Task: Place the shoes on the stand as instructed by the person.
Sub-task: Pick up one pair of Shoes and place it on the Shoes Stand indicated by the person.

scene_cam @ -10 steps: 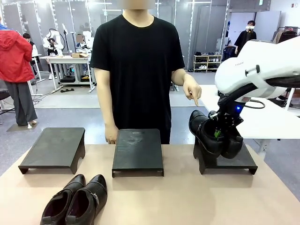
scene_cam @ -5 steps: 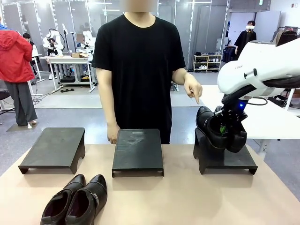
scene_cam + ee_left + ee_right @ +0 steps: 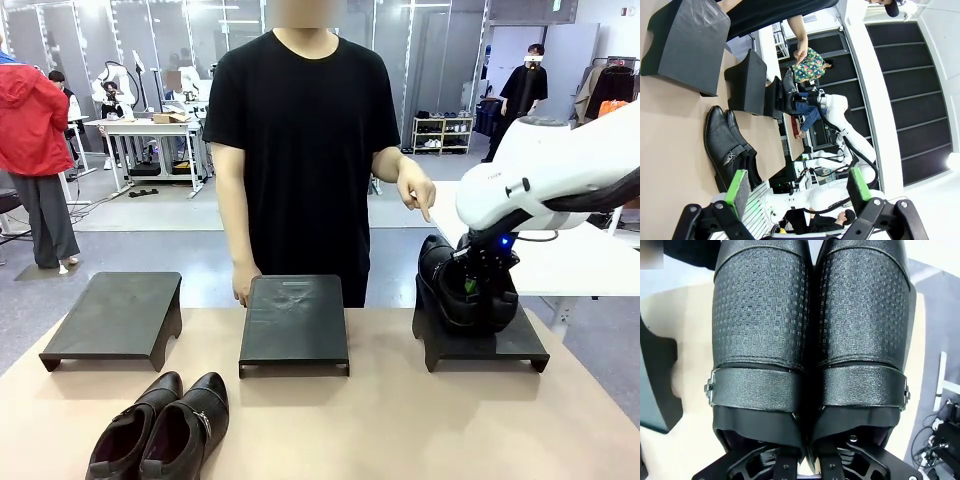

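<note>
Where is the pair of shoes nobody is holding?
Front view: the loose pair lies on the table, near left, just in front of the left stand.

The desk is a plain light tan. On it the left stand, middle stand and right stand are all matt black. The left pair of shoes, at the desk's near edge toward its left corner, is glossy black with dark insides and a small silver buckle. The right pair of shoes, at the right stand, is black too, with a fine embossed grid of small squares over the fronts, grainy black straps and silver buckles. The person's T-shirt is plain black. The right arm is white with a blue light, and the right end effector is black. The left end effector is black with green pads.
</note>
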Motion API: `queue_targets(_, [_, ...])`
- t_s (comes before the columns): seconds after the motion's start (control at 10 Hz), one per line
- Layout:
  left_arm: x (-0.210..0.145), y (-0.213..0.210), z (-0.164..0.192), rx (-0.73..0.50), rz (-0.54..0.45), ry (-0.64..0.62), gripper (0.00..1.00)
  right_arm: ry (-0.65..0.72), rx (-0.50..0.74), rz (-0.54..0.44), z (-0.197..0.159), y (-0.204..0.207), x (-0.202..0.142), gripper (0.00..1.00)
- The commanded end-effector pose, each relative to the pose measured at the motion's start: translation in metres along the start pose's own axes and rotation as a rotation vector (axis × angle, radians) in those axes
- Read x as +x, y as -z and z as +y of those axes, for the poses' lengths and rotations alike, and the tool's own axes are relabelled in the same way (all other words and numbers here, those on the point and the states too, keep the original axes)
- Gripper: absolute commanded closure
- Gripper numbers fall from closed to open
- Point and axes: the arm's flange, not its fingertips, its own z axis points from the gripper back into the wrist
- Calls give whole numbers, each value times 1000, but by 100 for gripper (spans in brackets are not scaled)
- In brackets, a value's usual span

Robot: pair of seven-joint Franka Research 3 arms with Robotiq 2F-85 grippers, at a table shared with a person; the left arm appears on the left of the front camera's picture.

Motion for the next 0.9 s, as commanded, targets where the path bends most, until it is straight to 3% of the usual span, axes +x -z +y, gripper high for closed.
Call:
queue_targets(0.0, [0, -2, 0, -5, 4, 14, 0, 25, -43, -58, 4, 5, 0, 91])
queue_targets(0.6, [0, -2, 0, -5, 4, 14, 0, 74, -41, 9, 2, 13, -4, 91])
queue_targets(0.8, [0, -2, 0, -5, 4, 14, 0, 92, -46, 14, -2, 15, -3, 54])
